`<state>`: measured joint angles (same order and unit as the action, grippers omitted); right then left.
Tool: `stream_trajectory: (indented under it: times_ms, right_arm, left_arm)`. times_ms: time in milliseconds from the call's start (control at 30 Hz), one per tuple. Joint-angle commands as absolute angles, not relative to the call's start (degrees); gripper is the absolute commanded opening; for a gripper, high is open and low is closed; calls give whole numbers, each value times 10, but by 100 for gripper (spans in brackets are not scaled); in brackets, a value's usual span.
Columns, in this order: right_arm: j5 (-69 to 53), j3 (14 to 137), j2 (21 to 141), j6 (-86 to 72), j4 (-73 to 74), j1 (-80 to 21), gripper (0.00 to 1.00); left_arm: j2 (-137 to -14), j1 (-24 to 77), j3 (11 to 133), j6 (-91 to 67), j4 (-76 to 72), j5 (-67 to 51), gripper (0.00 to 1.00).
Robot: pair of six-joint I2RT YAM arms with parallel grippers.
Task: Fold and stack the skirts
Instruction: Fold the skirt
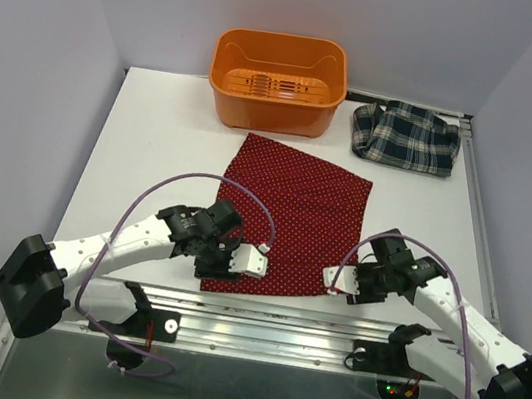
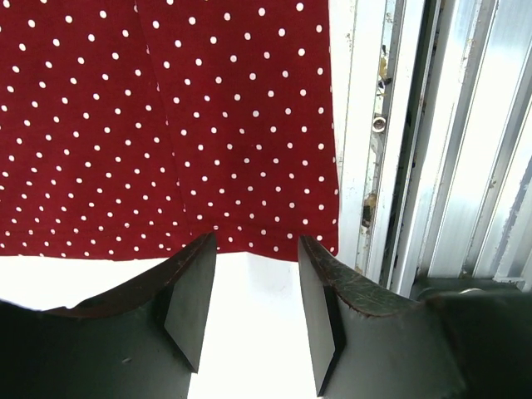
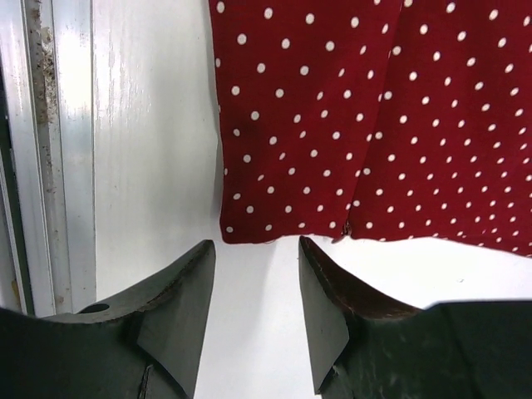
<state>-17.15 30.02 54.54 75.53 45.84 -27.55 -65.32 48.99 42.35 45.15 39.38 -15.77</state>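
White table (image 1: 154, 141) seen under both arms. Red dotted skirt (image 1: 289, 213) laid flat, near corners just ahead of each pincer. Left pincer (image 2: 256, 245) held open at hem edge; right pincer (image 3: 256, 248) likewise open. Plaid skirt (image 1: 404, 137) folded well beyond right pincer, beside orange bin (image 1: 277, 80).

Two skirts on one table (image 1: 155, 131) — one dark red dotted skirt (image 1: 290, 208) just on the near side of the orange bin (image 1: 272, 109), one plaid skirt (image 1: 405, 138) to that bin's right. One bin. Two arms, further to the near side of the bin: the left arm (image 1: 129, 234) and the right arm (image 1: 460, 316). Two grippers — the left gripper (image 2: 253, 245) and the right gripper (image 3: 253, 245) — with two fingers (image 2: 187, 299) each, four in all.
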Motion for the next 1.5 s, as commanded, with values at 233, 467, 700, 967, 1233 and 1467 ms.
stream_trajectory:
  times_ms: [233,467,700,967,1233,1467]
  right_arm:
    - [-186,282,535,773,428,-315,50]
    - [-164,261,554,762,399,-344,45]
    - [-139,277,624,708,354,-344,13]
    - [-161,326,669,643,364,-344,1]
    - [-166,336,675,632,365,-344,1]
    - [-156,335,672,632,369,-344,1]
  left_arm:
    - [-657,486,424,467,410,-169,56]
    - [-662,486,426,473,424,-172,57]
    - [-688,497,434,508,466,-189,58]
    - [-711,573,430,499,475,-171,56]
    - [-768,592,433,465,459,-135,52]
    - [-798,593,433,454,432,-101,49]
